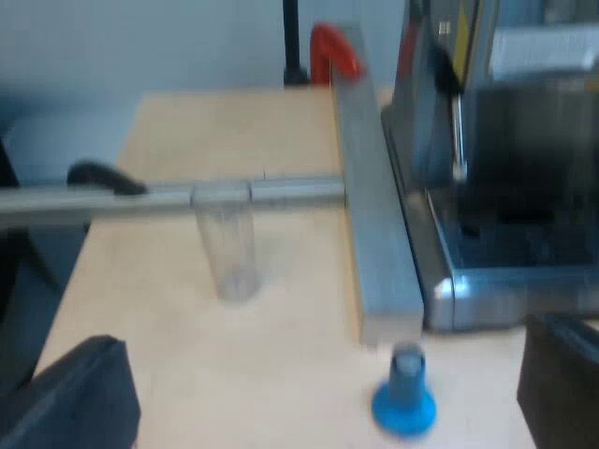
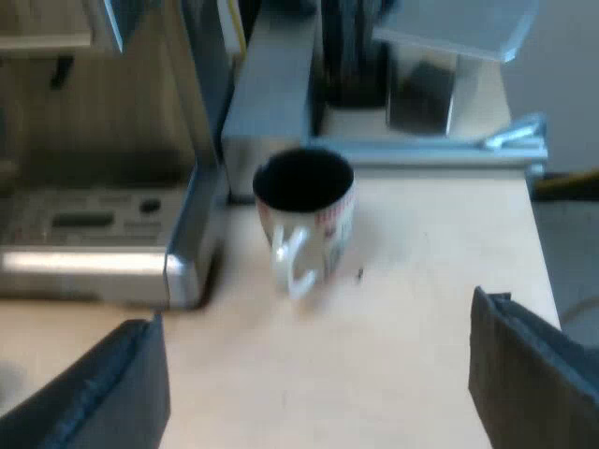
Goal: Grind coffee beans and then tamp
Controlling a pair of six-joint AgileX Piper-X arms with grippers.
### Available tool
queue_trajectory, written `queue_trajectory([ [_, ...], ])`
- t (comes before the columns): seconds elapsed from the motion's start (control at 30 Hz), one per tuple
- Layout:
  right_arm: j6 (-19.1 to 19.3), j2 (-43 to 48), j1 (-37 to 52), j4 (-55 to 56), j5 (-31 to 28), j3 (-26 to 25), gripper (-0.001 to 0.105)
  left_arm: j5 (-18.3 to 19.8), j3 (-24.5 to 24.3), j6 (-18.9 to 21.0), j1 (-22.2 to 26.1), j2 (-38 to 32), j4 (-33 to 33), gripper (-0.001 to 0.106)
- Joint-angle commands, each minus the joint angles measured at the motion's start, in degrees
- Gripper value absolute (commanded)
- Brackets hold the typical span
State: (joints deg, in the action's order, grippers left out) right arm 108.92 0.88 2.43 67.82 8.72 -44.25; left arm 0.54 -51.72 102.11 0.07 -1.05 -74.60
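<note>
Left wrist view: the left gripper (image 1: 318,398) is hanging over the table (image 1: 168,318), its fingers spreading wide and holding nothing. The blue tamper (image 1: 402,400) is standing upright on the table between the fingers, near the end of a metal rail (image 1: 374,243). The glass (image 1: 229,253) is standing farther off, well apart from the tamper. The machine (image 1: 496,187) is sitting just beyond the rail.

Right wrist view: the right gripper (image 2: 318,374) is hovering over the table, fingers gaping wide and gripping nothing. The mug (image 2: 304,220) is standing upright beyond them, its handle facing the gripper, just beside the machine's front corner.
</note>
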Motion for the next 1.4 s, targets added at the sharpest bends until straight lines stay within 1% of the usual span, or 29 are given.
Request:
queue_trajectory([
  [0.03,0.10,2.22,-0.07,-10.55,0.69,2.32,0.069,-0.54,3.21,0.90,-0.07,-7.74,12.00,0.084],
  [0.07,0.10,2.22,-0.07,-11.36,0.69,2.73,0.069,-0.54,4.15,0.90,-0.07,-7.74,13.93,0.084],
  [0.13,0.10,2.22,-0.07,-14.81,0.69,5.09,0.069,-0.54,7.80,0.90,-0.07,-7.74,20.32,0.084],
  [0.23,0.10,2.11,-0.07,-16.22,0.69,8.44,0.069,-0.54,12.59,0.90,-0.07,-7.74,25.56,0.084],
  [0.3,0.10,2.11,-0.07,-16.22,0.69,8.86,0.069,-0.54,14.41,0.90,-0.07,-7.74,26.41,0.084],
  [0.33,0.10,2.11,-0.07,-16.20,0.69,9.99,0.069,-0.20,14.97,0.90,-0.07,-7.74,26.65,0.084],
  [0.37,0.10,2.11,-0.07,-16.20,0.55,12.57,0.069,0.61,18.23,0.90,-0.07,-7.63,26.95,0.084],
  [0.43,0.10,2.11,-0.07,-15.75,0.55,14.48,0.069,1.63,20.09,0.90,-0.07,-7.63,26.94,0.084],
  [0.53,0.10,2.11,-0.07,-14.34,0.55,16.82,0.069,4.33,23.54,0.90,-0.07,-7.63,26.94,0.084],
  [0.57,-0.05,1.98,-0.07,-14.88,0.55,17.30,0.069,4.89,24.85,0.90,-0.07,-7.63,26.94,0.084],
  [0.7,-0.26,1.98,-0.07,-14.96,0.41,17.33,0.069,5.03,28.02,0.90,-0.07,-7.63,26.82,0.084],
  [0.73,-0.25,1.98,-0.07,-14.96,0.42,17.33,0.069,5.33,28.56,0.90,-0.07,-7.63,27.72,0.084],
  [0.83,-0.25,1.98,-0.07,-14.96,0.42,17.33,0.069,5.34,28.01,0.90,-0.07,-7.63,26.87,0.084],
  [0.9,-0.25,1.98,-0.07,-14.96,0.42,17.33,0.069,7.01,26.09,0.76,-0.07,-7.63,24.19,0.084],
  [0.97,-0.25,1.98,-0.07,-14.96,0.42,17.33,0.069,9.21,24.42,-1.99,-0.07,-7.63,21.35,0.084],
  [1.03,-0.25,1.98,-0.07,-14.96,0.42,17.33,0.069,9.93,24.31,-2.82,-0.07,-7.63,20.42,0.084],
  [1.23,-0.25,1.98,-0.07,-14.96,0.42,17.33,0.069,10.26,25.08,-3.03,-0.07,-6.99,21.85,0.084],
  [1.4,-0.25,1.98,-0.07,-14.96,0.42,17.33,0.069,10.69,25.05,-3.03,-0.07,-6.65,21.84,0.084],
])
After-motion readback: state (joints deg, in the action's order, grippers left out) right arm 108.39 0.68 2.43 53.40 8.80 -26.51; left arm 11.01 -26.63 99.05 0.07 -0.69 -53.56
